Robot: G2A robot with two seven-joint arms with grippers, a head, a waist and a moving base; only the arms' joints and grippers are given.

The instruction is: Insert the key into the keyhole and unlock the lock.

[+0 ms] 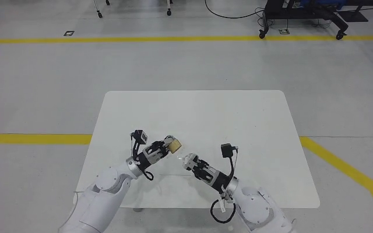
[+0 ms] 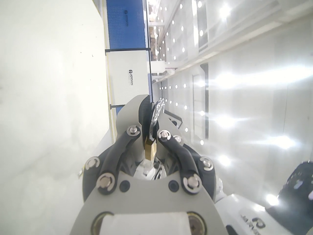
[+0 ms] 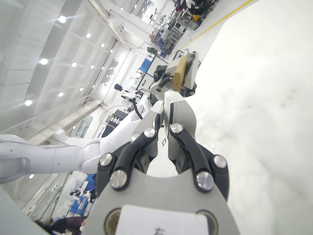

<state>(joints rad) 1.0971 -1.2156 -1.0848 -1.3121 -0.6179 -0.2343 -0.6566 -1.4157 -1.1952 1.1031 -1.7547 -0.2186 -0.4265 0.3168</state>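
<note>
My left gripper (image 1: 169, 145) is shut on a brass padlock (image 1: 174, 144), held above the white table (image 1: 233, 116) near its front. In the left wrist view the silver shackle (image 2: 156, 113) is pinched between the pads and the brass body (image 2: 149, 150) lies back toward the palm. My right gripper (image 1: 187, 159) is just right of the padlock and points at it. The right wrist view shows this gripper (image 3: 166, 102) shut on a thin key that its fingers mostly hide. The padlock (image 3: 179, 74) faces it a short way off, with a left finger (image 3: 192, 68) beside it.
Both grippers hover over the front middle of the table, and bare tabletop stretches behind and to both sides. The front edge (image 1: 192, 207) is close below the arms. Yellow floor lines (image 1: 175, 39) and a wheeled cart (image 1: 303, 14) lie far beyond the table.
</note>
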